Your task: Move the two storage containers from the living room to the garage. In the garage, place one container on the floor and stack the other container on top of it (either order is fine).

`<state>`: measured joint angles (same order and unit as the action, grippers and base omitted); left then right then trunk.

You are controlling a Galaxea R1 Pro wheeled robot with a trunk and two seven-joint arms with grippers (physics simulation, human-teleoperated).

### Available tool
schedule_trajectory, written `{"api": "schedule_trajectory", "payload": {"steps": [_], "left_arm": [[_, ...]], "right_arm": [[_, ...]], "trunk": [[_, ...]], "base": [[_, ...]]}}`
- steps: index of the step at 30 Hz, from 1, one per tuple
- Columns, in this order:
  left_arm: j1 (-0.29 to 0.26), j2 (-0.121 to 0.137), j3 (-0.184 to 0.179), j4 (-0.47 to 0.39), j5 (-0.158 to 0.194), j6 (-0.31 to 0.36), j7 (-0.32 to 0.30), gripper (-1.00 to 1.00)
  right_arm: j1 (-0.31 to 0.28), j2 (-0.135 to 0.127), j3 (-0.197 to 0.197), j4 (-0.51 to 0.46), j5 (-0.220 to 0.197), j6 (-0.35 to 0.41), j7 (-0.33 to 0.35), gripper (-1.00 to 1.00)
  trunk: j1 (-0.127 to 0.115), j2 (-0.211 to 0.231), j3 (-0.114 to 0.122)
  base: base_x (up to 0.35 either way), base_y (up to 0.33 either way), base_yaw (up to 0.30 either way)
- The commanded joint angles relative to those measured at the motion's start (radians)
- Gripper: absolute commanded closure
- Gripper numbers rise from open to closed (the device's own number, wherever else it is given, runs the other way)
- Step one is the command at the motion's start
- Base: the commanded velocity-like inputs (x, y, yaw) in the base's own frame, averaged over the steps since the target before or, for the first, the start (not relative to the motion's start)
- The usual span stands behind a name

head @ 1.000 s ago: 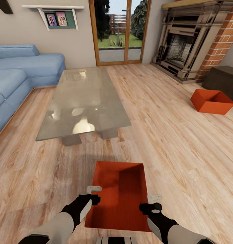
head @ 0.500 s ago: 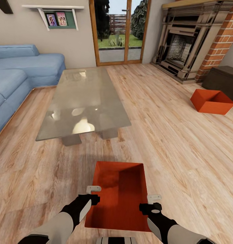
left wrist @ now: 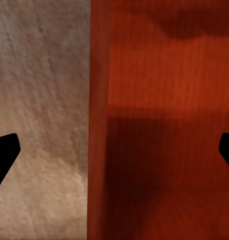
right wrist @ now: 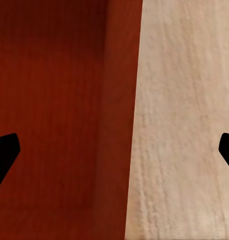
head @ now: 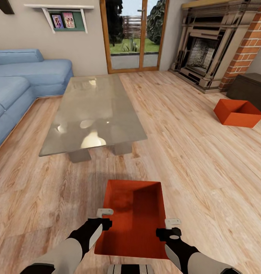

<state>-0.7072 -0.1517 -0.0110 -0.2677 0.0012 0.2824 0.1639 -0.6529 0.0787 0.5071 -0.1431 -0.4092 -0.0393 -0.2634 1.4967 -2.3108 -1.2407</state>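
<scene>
Living room, wood-plank floor. Near storage container sits on the planks at 6 o'clock of the head view, directly ahead of the robot, open side up, long axis pointing away.

Left end effector is above the container's left wall. In its wrist view the fingertips stand wide apart with that wall between them, not touched. Jaws wide, holding nothing.

Right end effector is above the right wall. Fingertips likewise wide, straddling the wall, with container interior on one side and floor planks on the other. Nothing gripped.

Second storage container lies at 2 o'clock, well apart, on the floor just beside a dark brown bench and near the brick fireplace.

Glass coffee table at 11 o'clock, blue sofa at 10 o'clock, glazed door at 12 o'clock.
</scene>
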Motion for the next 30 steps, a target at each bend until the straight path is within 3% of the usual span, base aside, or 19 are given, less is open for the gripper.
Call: {"api": "schedule_trajectory", "payload": {"steps": [1,11,15,30], "left_arm": [[0.000,0.000,-0.001,-0.002,0.000,0.006,0.003,-1.00],[0.000,0.000,-0.001,-0.002,0.000,0.006,0.003,-1.00],[0.002,0.013,-0.003,0.001,-0.001,0.003,0.005,-1.00],[0.001,0.020,-0.003,0.001,-0.001,0.003,0.003,-1.00]], "right_arm": [[-0.001,0.000,0.008,0.000,-0.011,-0.004,-0.004,-1.00],[-0.001,-0.003,0.008,-0.003,-0.009,-0.007,-0.004,-1.00],[-0.001,-0.007,0.008,-0.015,-0.008,0.002,-0.001,-1.00],[-0.001,-0.013,0.010,-0.091,-0.004,0.007,-0.063,-1.00]], "trunk": [[0.000,0.000,-0.001],[0.000,0.000,-0.001],[0.000,0.000,-0.001],[0.000,0.000,-0.001]], "base": [[0.000,0.000,0.000],[0.000,0.000,0.000],[0.000,0.000,0.000],[0.000,0.000,0.000]]}}
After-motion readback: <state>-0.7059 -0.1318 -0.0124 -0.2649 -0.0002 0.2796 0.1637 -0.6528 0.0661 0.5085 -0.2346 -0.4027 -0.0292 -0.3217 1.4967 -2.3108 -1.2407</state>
